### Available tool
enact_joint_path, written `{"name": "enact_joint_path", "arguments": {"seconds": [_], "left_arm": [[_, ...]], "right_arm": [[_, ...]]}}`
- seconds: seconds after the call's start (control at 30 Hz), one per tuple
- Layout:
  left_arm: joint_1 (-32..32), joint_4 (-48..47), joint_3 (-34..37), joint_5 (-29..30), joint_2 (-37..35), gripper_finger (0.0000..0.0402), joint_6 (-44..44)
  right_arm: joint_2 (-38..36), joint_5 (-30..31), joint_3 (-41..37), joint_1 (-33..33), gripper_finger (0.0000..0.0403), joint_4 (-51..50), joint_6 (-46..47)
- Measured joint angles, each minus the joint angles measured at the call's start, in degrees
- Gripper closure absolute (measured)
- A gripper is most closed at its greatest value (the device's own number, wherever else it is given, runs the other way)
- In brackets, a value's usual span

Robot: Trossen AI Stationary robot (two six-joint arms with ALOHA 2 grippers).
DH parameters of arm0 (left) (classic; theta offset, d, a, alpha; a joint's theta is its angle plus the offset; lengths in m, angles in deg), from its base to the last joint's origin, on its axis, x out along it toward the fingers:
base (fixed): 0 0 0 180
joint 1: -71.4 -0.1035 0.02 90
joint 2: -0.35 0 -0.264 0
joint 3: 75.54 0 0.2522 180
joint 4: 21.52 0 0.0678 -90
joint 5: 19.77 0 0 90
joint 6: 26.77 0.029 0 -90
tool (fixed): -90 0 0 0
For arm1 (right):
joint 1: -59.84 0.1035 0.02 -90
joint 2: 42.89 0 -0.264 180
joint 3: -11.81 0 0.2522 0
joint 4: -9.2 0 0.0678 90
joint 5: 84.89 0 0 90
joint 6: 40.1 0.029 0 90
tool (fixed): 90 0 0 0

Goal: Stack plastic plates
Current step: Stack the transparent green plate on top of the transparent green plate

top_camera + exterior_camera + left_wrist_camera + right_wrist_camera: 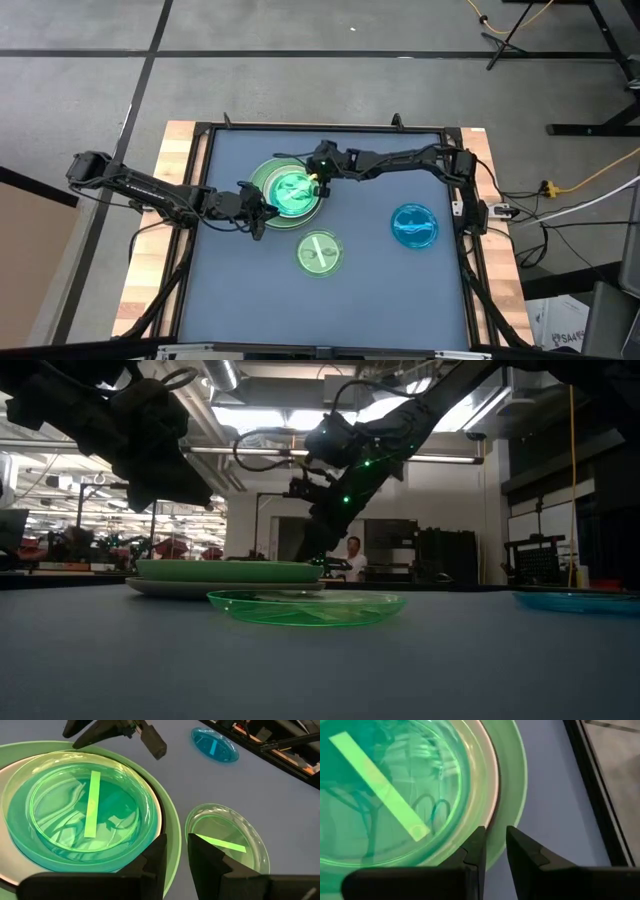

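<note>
Hovering over the stack's far-right edge, the right gripper (318, 183) had its fingers narrowly parted, empty. The left gripper (262, 215), also slightly parted and empty, sat at the stack's near-left rim. Stack (287, 190): light green large plate (172, 845) beneath, translucent green small plate (82, 810) on top. A second green small plate (319, 252) lay just beside it; a blue plate (414, 226) well apart to the right.

Two dark, slender jointed arms, black cables looped along the links. Right gripper (318, 184) lit by small green lights (one yellow spot beside them). Left gripper (262, 214) matte black, fingers (152, 862) angular, wedge-shaped.
</note>
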Motion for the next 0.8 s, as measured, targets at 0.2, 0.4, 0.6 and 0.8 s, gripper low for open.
{"name": "enact_joint_path", "arguments": {"seconds": [0.2,0.4,0.6,0.8], "left_arm": [[0.0,0.0,0.0,0.1,0.0,0.0331,0.0],[0.0,0.0,0.0,0.2,0.0,0.0331,0.0],[0.0,0.0,0.0,0.2,0.0,0.0331,0.0],[0.0,0.0,0.0,0.2,0.0,0.0331,0.0]], "right_arm": [[0.0,-5.8,0.0,1.2,0.0336,-0.5,0.1],[0.0,-3.9,0.0,3.6,0.0336,0.1,-0.8],[-0.5,0.7,0.0,3.6,0.0336,-0.6,-1.4],[-3.4,0.3,0.0,3.7,0.0336,-2.3,-4.3]]}}
